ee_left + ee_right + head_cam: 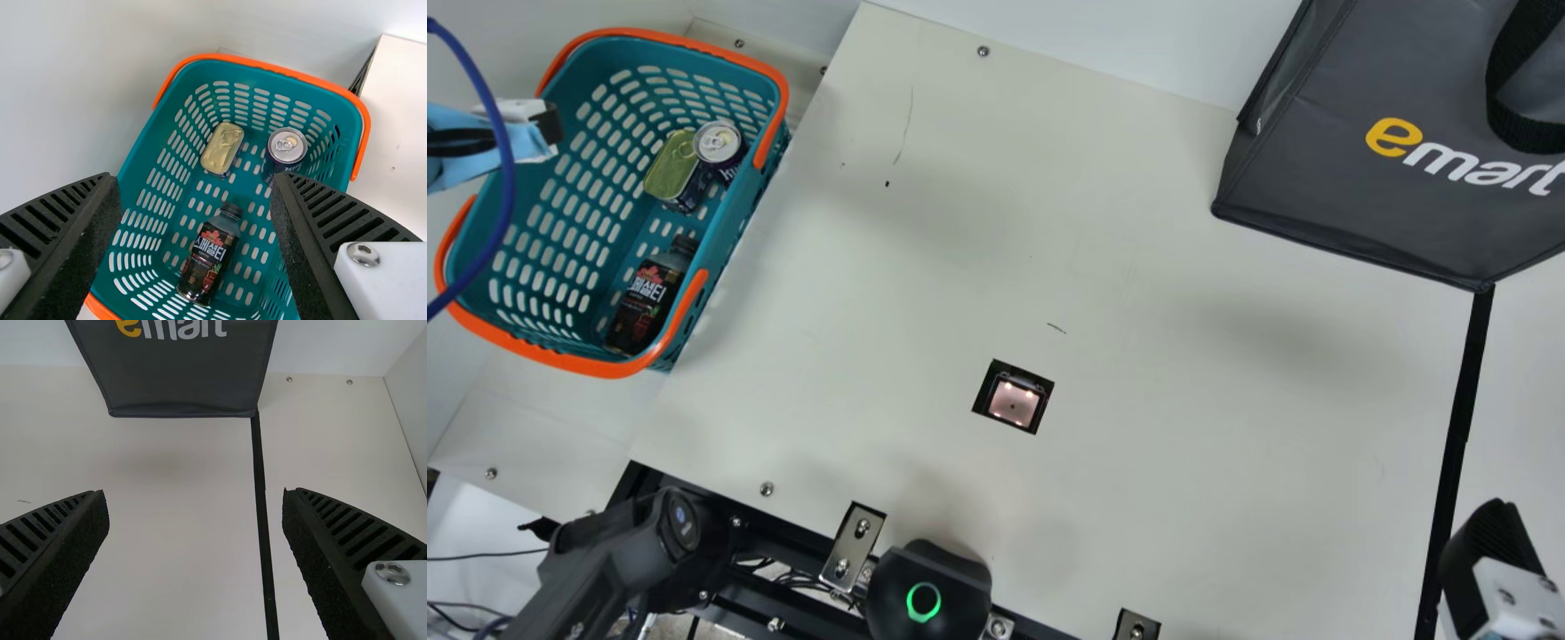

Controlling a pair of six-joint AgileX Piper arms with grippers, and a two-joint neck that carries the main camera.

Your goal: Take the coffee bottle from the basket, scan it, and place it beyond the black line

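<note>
My left gripper is wide open and empty in its wrist view, above the basket holding the coffee bottle. I should turn my 2 fingers to straddle its middle, descend clear of the walls, close gently and lift straight. The bottle's long axis slants across my opening, cap toward the gap between tin and can.

In the main view, it lies near the bench-side wall, cap canward.

In its wrist view, my right gripper is open, empty.

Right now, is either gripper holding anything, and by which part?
Nothing: the left gripper and the right gripper are open, and the bottle lies in the basket.
</note>
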